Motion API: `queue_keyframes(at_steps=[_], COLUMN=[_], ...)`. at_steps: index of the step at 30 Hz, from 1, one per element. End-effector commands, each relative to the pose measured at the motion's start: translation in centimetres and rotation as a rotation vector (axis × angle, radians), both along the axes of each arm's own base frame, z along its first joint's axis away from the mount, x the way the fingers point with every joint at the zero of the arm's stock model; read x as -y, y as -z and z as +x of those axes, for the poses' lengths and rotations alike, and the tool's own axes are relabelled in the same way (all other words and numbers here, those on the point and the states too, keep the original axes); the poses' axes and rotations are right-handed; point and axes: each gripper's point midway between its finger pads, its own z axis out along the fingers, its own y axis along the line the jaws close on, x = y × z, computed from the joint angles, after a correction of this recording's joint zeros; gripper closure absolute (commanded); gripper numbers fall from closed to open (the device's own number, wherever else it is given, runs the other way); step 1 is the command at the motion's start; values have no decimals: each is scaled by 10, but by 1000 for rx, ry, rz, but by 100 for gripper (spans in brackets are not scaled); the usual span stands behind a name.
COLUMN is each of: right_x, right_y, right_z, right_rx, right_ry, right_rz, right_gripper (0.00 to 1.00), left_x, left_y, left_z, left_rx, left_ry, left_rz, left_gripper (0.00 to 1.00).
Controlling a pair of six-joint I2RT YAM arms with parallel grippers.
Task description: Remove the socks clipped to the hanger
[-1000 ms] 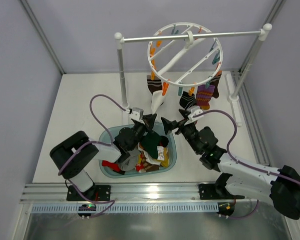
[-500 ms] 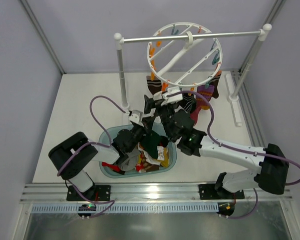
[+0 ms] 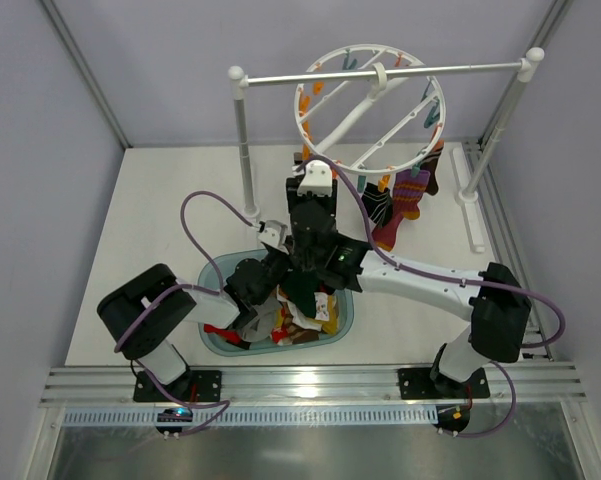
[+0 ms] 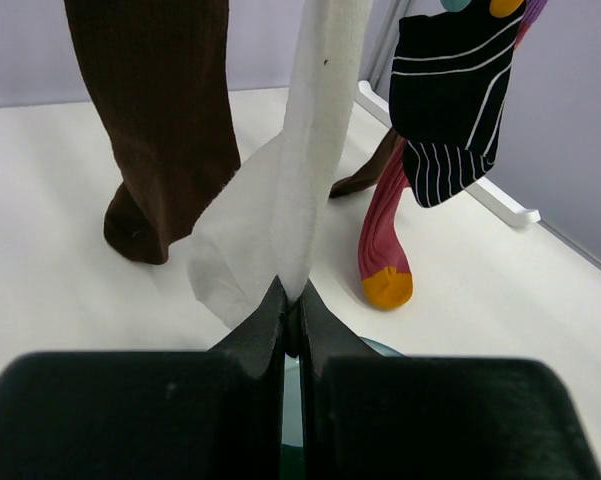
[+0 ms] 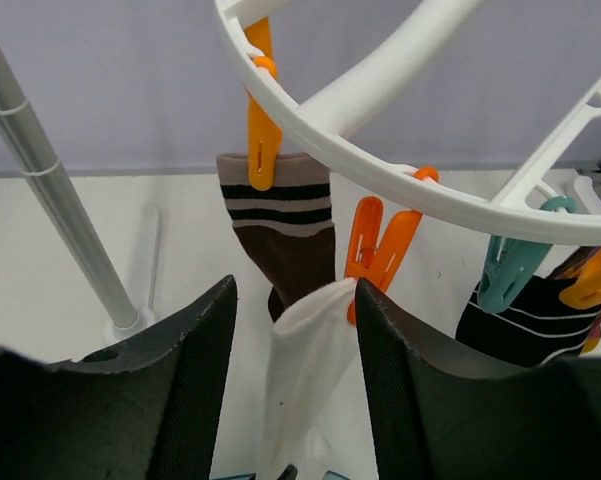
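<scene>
white sock: limp, on orange clip | left fingers pinched on its lower end | right fingers apart, straddling it

My right gripper has swung from the basin's 1 o'clock corner toward 12 o'clock, coming up under the hanger's rim. Its open jaws now straddle the white sock just below the orange clip, hiding that sock from the overhead camera.

White sock under orange clip
</scene>
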Motion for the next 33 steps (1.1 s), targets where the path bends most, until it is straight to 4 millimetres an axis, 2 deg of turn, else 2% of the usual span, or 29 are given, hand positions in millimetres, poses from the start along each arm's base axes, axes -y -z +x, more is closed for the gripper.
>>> queue_keyframes(at_steps=[1,11,12,14,18,24,33], right_x=[16,29,30,37,44,43,41], right_y=[-17,-8,-10,-8,-15,-11,-11], right_z=[-3,-1,-1,0,5,18,25], right_rx=[15,19,33,28,46,40,45], right_ry=[138,305,318,334,364,391,390], right_rz=[91,90,126,70,91,63,64], right_gripper=[48,45,44,43,43,43,43], left_x=[-7,-7,-7,-7,-7,-4,-1], left_y=[-59,-57,-57,-56,-55,-54,-52], left_z=[-6,-6,-6,-7,-8,-6,-7], left_rx=[163,157,157,154,152,152,144], left_ry=[-1,-1,-1,-1,10,12,25], left_rz=[-170,-170,-170,-172,-170,-169,-171], left_gripper=[100,100,100,100,100,100,100])
